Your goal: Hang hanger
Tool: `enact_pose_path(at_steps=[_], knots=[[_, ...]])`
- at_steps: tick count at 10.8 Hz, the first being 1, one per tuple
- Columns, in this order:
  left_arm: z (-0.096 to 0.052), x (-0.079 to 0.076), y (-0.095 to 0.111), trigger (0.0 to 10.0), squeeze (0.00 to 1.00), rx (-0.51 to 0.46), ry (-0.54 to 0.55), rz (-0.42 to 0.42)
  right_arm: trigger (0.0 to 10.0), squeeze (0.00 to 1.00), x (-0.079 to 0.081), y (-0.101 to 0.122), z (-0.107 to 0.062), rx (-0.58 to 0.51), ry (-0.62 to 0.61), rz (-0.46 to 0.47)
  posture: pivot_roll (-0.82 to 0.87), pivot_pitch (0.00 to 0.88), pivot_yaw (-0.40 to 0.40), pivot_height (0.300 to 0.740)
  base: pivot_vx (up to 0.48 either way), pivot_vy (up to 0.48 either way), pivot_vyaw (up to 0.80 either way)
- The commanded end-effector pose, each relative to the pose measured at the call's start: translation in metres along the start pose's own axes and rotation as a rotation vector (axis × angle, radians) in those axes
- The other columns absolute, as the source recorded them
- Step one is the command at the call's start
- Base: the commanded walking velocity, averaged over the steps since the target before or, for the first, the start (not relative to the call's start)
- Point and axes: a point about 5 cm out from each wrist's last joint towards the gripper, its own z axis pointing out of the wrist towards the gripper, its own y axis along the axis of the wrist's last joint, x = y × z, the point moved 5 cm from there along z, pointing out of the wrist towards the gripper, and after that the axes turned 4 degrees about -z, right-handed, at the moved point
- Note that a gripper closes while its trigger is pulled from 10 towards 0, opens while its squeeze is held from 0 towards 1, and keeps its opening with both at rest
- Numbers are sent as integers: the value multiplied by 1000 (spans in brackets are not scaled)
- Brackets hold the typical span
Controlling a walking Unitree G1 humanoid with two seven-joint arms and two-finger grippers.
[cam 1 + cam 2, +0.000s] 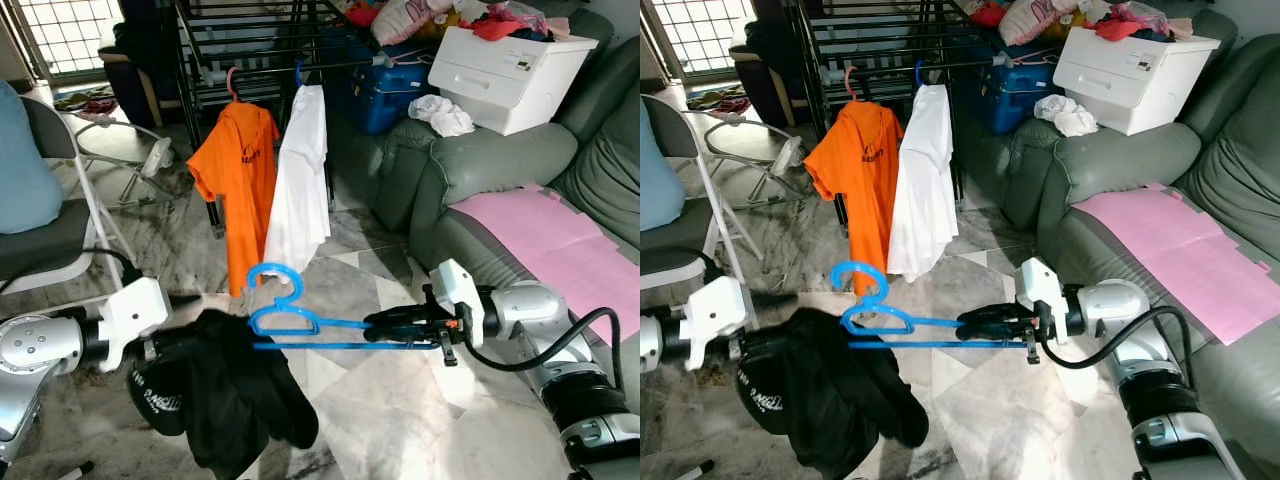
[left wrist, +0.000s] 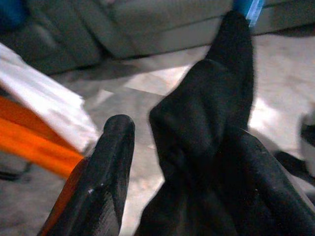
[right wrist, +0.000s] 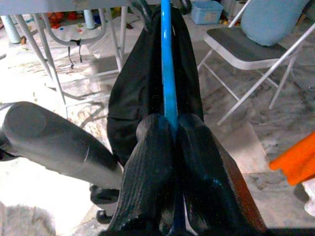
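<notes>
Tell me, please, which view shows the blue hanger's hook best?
The left eye view: the blue hanger, held by the right gripper, shows its whole hook. The right eye view matches; the wrist views show just its bar.

black garment (image 1: 235, 395) hiding left end effector's fingertips, drying rack (image 1: 250, 40) top cropped

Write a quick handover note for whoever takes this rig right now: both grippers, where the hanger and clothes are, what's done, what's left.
Right gripper: shut on the blue hanger, held level above the floor.
Left gripper: open at the black garment, which droops toward the floor with one hanger end tucked into it.
Drying rack: ahead, already carrying an orange shirt and a white shirt on hangers.
Done: hanger and garment picked up, one end started.
Left: finish seating the garment on the hanger, then hook it on the rack.
</notes>
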Motion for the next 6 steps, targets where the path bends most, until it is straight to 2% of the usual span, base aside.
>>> enact_pose_path(at_steps=[1, 3, 4, 5, 6], knots=[[-2, -3, 2, 0, 0, 14, -35, 7, 10000, 0, -5, 13, -2, -11, 22, -60, 56, 27, -36, 740, 0, 0, 0], [5, -9, -7, 0, 0, 28, -61, -14, 10000, 0, -6, 13, -1, -13, 31, -67, 52, 27, -35, 740, 0, 0, 0], [10, -9, -9, 4157, 0, 31, -57, -19, 10000, 0, -6, 14, 0, -16, 33, -69, 51, 27, -35, 740, 0, 0, 0], [17, -9, -9, 10000, 0, 23, -48, -35, 10000, 0, -5, 14, 2, -19, 34, -70, 48, 25, -34, 740, 0, 0, 0], [20, -11, -7, 10000, 1000, 6, -54, -54, 10000, 0, -5, 14, 2, -20, 32, -71, 47, 23, -33, 740, 0, 0, 0]])
